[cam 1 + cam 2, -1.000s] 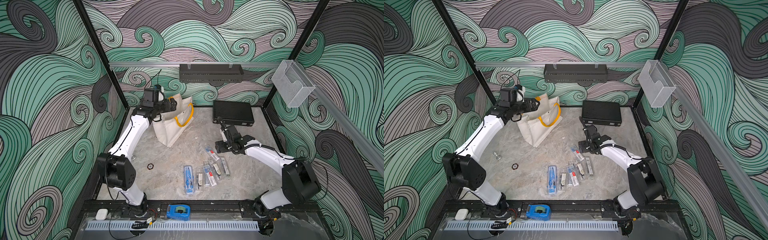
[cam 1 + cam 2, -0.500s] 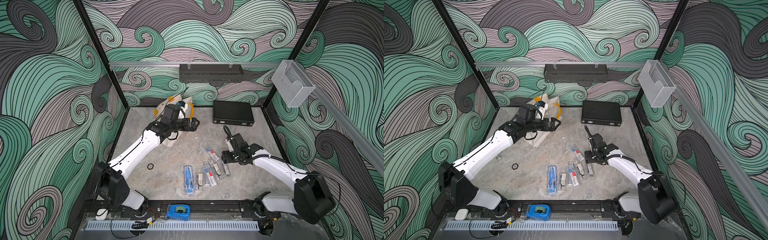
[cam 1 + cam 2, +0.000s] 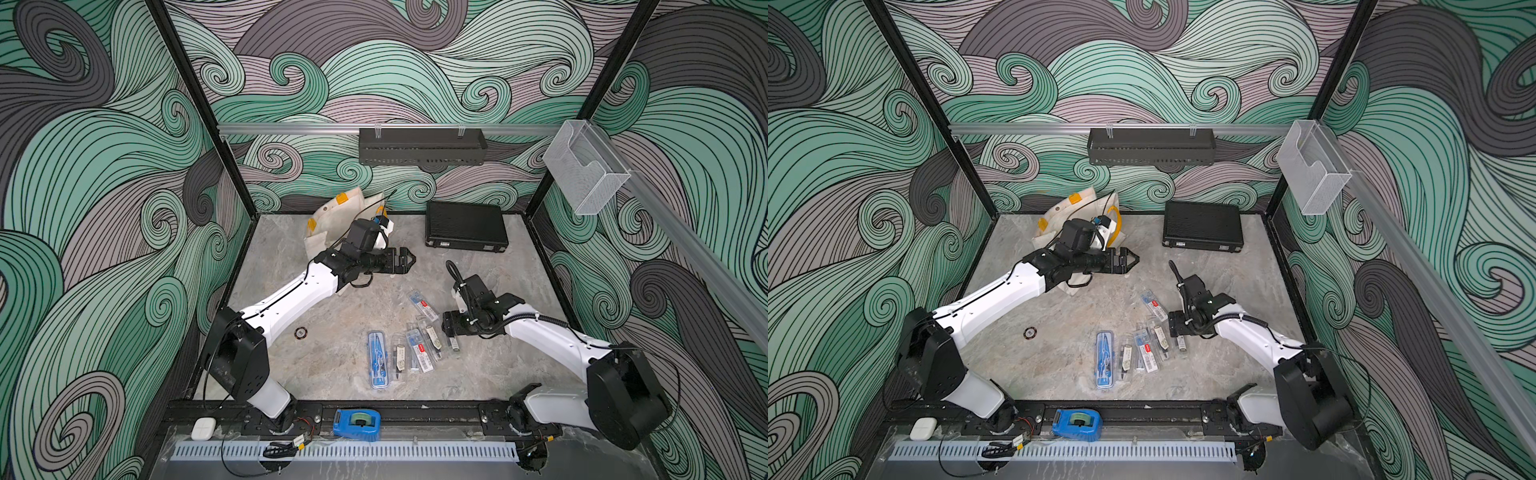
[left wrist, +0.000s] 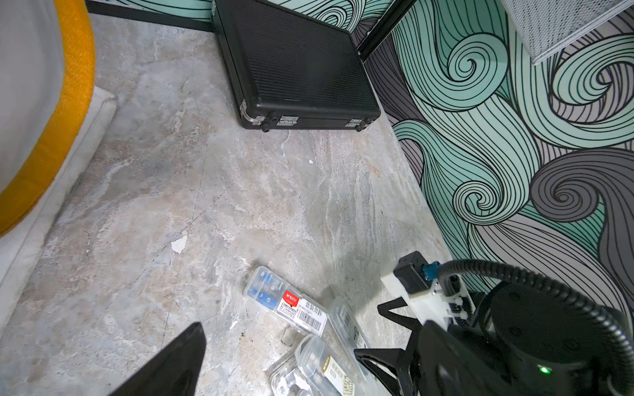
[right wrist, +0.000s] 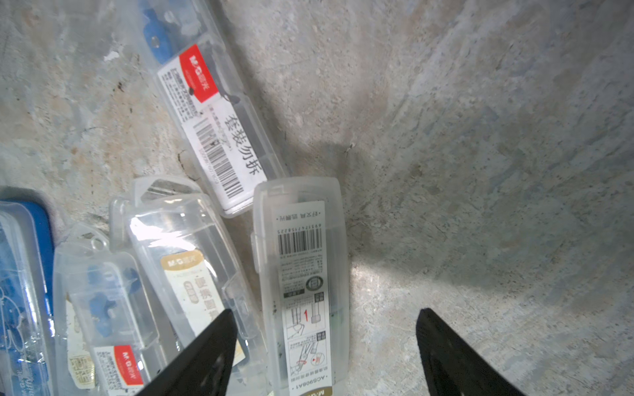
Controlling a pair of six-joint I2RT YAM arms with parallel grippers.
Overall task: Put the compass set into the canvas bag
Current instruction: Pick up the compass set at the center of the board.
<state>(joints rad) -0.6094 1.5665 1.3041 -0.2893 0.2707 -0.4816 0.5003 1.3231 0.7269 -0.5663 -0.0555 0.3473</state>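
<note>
1. The right gripper (image 5: 326, 310) is shown with its two black fingers (image 5: 206, 353) spread apart and nothing clasped between them. In a top view it (image 3: 449, 330) hangs low over the right end of a row of clear cases (image 3: 419, 340).
2. A slim clear case (image 5: 298, 281) with a barcode label lies flat, one end between the spread fingers and closer to one of them. Whether it is touched cannot be told.
3. The left gripper (image 3: 406, 262) stands open and empty above the far middle of the table (image 3: 498, 374), pointing to the right. Both of its fingers (image 4: 171, 363) are caught by the left wrist view.
4. The compass set (image 3: 377, 365), a long clear case with a blue backing, lies flat at the left end of the row, near the middle of the table. It is seen in both top views (image 3: 1104, 359) and is gripped by neither gripper.
5. The canvas bag (image 3: 332, 216), off-white with a yellow handle (image 4: 68, 103), lies at the far left, partly hidden behind the left arm's wrist. It is well apart from the compass set.
6. A black hard case (image 3: 465, 226) lies closed at the far right, by the back wall.
7. A small dark ring (image 3: 300, 333) lies to the left of the compass set, and a blue tape dispenser (image 3: 357, 422) sits on the near rail.
</note>
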